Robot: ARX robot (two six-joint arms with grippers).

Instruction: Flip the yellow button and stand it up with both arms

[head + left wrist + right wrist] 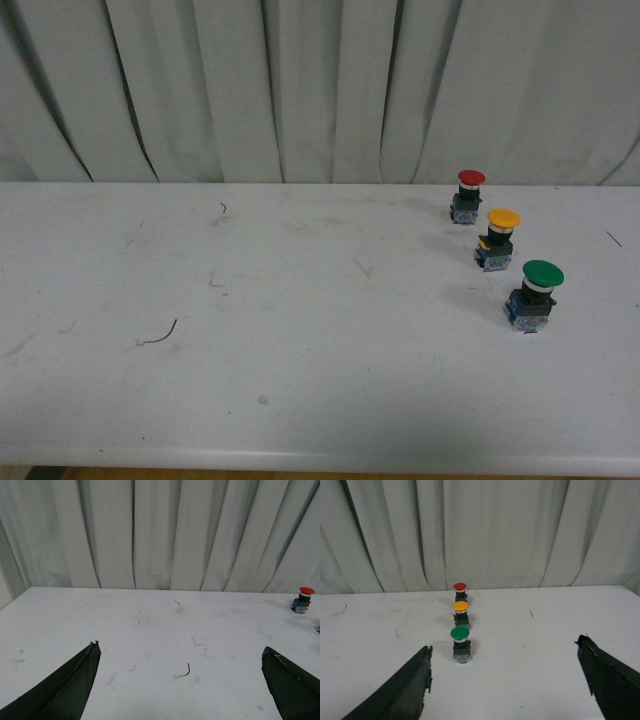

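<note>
The yellow button [499, 238] stands upright, cap up, at the right of the white table, between a red-capped button [467, 195] behind it and a green-capped button [534, 294] in front. In the right wrist view the yellow button [461, 613] is the middle one of that row, well ahead of my right gripper [504, 656], which is open and empty. My left gripper [181, 652] is open too, over bare table far from the buttons; the yellow button is out of its view. Neither arm shows in the front view.
A small dark curl of wire [160, 336] lies on the table's left part, also ahead of the left gripper as the wire [185, 671]. Grey curtains [320, 90] hang behind the table. The table's front edge [320, 462] runs along the bottom.
</note>
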